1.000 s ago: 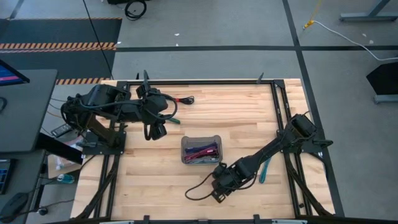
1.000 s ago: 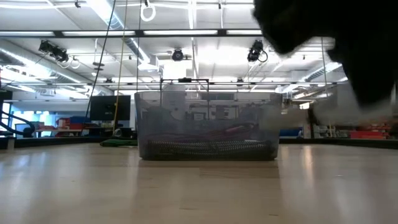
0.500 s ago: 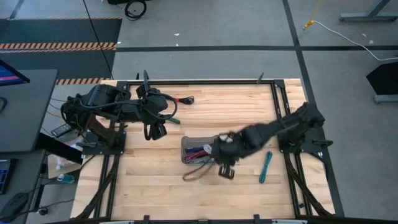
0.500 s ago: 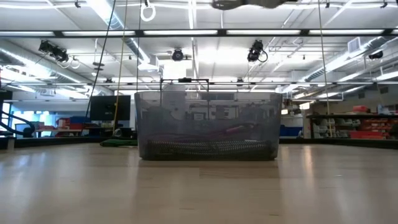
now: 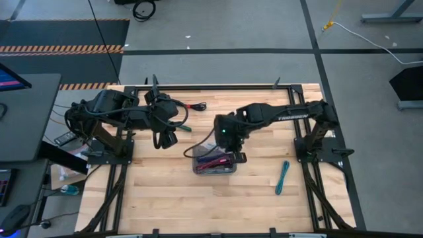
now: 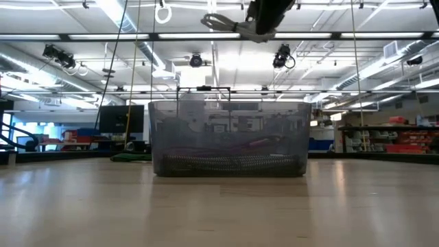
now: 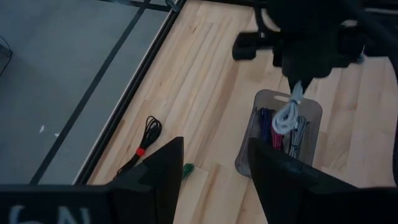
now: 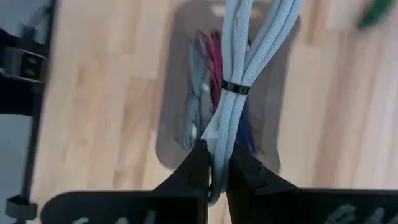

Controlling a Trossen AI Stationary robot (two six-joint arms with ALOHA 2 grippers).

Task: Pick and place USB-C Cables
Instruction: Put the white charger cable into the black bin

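A bundled white USB-C cable (image 8: pixel 239 81), bound by a small black tie, hangs from the right gripper (image 8: pixel 214 171), whose two fingers are clamped on its lower loop. In the left wrist view the same cable (image 7: pixel 287 115) dangles directly above the translucent grey tray (image 7: pixel 312 107). The tray (image 5: pixel 196 151) sits near the middle of the wooden table (image 5: pixel 165 192) and already holds several cables, among them maroon and purple ones (image 5: pixel 215 160). A teal cable (image 5: pixel 282 176) lies on the table well apart from the tray, toward the right arm's base. A black-red cable (image 7: pixel 144 138) and a green cable (image 7: pixel 186 168) lie near the table's far edge, close to the left arm. The left gripper (image 5: pixel 165 139) hovers near that edge, its fingers (image 7: pixel 163 168) spread apart and empty.
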